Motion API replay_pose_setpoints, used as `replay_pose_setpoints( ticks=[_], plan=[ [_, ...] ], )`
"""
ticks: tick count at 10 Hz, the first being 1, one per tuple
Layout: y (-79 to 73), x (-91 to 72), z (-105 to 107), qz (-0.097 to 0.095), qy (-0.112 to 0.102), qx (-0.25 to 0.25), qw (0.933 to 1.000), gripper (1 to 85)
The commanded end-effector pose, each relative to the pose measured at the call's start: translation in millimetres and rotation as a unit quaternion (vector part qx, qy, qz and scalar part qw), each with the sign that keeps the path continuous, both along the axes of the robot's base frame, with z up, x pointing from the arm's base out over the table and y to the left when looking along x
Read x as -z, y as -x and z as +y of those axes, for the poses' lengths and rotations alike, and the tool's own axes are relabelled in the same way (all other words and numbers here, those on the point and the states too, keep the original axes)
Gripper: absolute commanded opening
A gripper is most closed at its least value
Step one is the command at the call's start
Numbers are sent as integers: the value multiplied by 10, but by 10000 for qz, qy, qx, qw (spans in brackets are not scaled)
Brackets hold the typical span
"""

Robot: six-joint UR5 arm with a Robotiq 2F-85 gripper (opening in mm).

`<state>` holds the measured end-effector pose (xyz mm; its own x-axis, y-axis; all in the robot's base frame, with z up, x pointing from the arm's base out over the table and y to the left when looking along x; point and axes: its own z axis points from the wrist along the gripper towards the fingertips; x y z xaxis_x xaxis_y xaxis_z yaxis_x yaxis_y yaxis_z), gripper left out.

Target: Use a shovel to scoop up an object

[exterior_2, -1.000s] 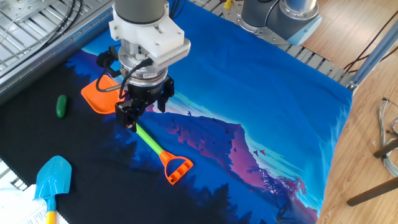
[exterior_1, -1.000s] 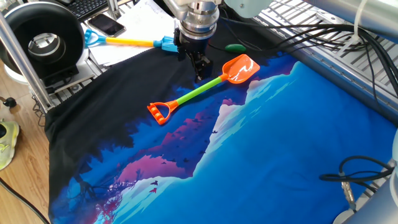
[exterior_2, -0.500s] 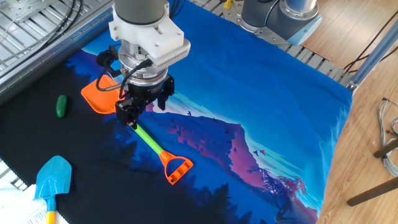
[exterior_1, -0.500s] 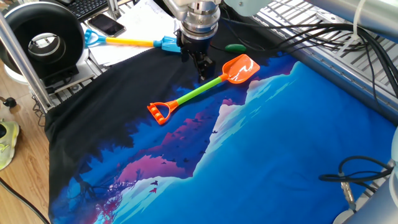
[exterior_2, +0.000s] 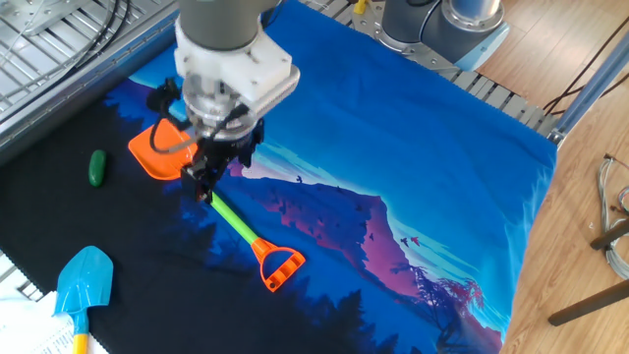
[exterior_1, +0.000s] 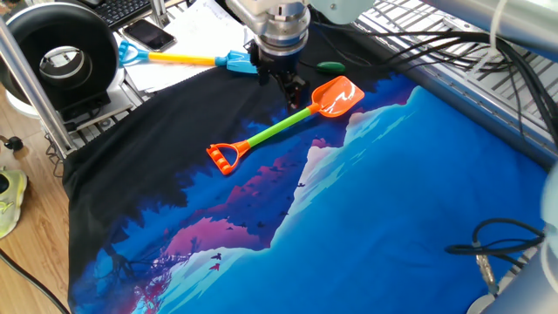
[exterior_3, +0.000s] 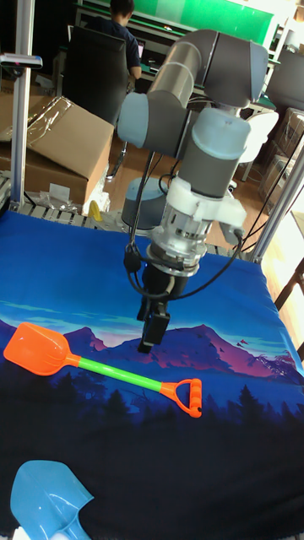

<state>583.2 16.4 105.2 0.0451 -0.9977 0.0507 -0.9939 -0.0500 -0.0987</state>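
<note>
The toy plastic shovel with an orange scoop blade, lime-green shaft and orange D-shaped handle (exterior_1: 283, 127) (exterior_2: 224, 215) (exterior_3: 101, 365) is lying flat on the printed cloth, in the dark band of the print where it is meeting the blue mountain scene, its blade pointing toward the cloth's edge by the metal grating and its handle toward the cloth's middle. The small dark green flattened oval piece (exterior_1: 330, 66) (exterior_2: 96, 167) is resting on the black part of the cloth, near the blade but not touching it, close to that same edge. The two-finger gripper (exterior_1: 295, 94) (exterior_2: 206, 183) (exterior_3: 152, 331) is hanging fingers-down over the green shaft just behind the blade; its fingers are parted and are not touching the shaft. A blue-bladed shovel with a yellow shaft (exterior_1: 183, 59) (exterior_2: 81, 285) (exterior_3: 46, 504) is lying at the cloth's border, partly on white papers. The cloth printed with blue mountains and dark forest (exterior_1: 410, 201) (exterior_2: 413, 157) (exterior_3: 67, 261) is covering the table.
</note>
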Motion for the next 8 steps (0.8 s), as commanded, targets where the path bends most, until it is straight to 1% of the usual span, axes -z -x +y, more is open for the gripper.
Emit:
replay_pose_setpoints(
  ticks=[1,2,4,5,6,8],
  plan=[
    [-124,259,218,60,-344,-273,9990,697],
    [-117,316,269,68,-352,-273,9990,697],
    [-111,393,265,63,-231,-249,9994,717],
    [-131,446,256,33,-199,-257,9995,740],
    [-143,504,252,41,-220,-280,9994,760],
    [-146,594,201,70,-239,-249,9994,753]
  ],
)
